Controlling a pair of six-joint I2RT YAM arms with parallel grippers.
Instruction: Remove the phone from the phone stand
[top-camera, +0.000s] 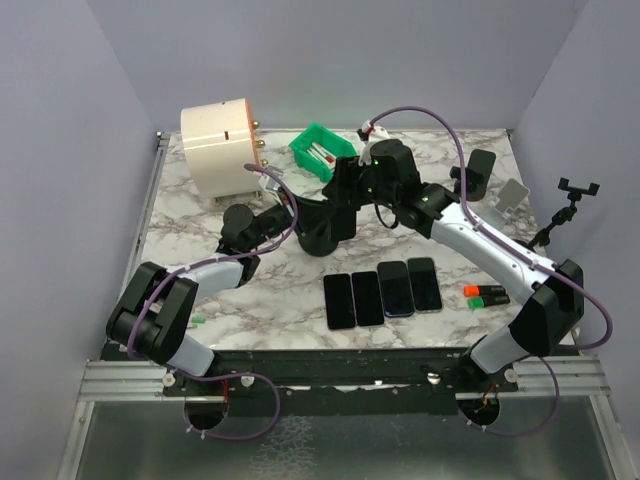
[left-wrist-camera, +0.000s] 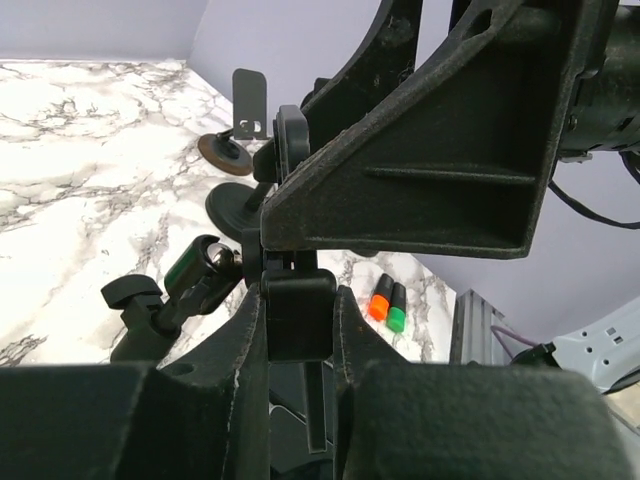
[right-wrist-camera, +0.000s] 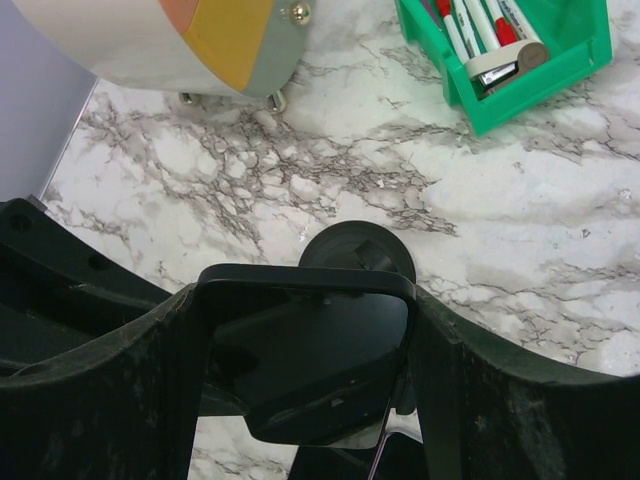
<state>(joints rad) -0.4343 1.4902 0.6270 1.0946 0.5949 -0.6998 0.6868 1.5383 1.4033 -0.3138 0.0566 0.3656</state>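
The black phone (right-wrist-camera: 305, 365) stands upright between my right gripper's fingers (right-wrist-camera: 465, 400), which press on both its side edges. Under it shows the round black base of the phone stand (right-wrist-camera: 357, 252). In the top view my right gripper (top-camera: 347, 187) hangs over the stand (top-camera: 318, 238) at the table's middle, and the phone itself is partly hidden by the gripper. My left gripper (top-camera: 290, 215) reaches in from the left. In the left wrist view its fingers (left-wrist-camera: 235, 350) are shut on a black block of the stand (left-wrist-camera: 298, 315).
Several dark phones (top-camera: 382, 292) lie in a row in front of the stand. Orange and green highlighters (top-camera: 485, 295) lie to the right. A green bin of markers (top-camera: 322, 150) and a white drum (top-camera: 218, 148) stand behind. More stands (top-camera: 482, 175) and a small tripod (top-camera: 568, 205) stand at the right.
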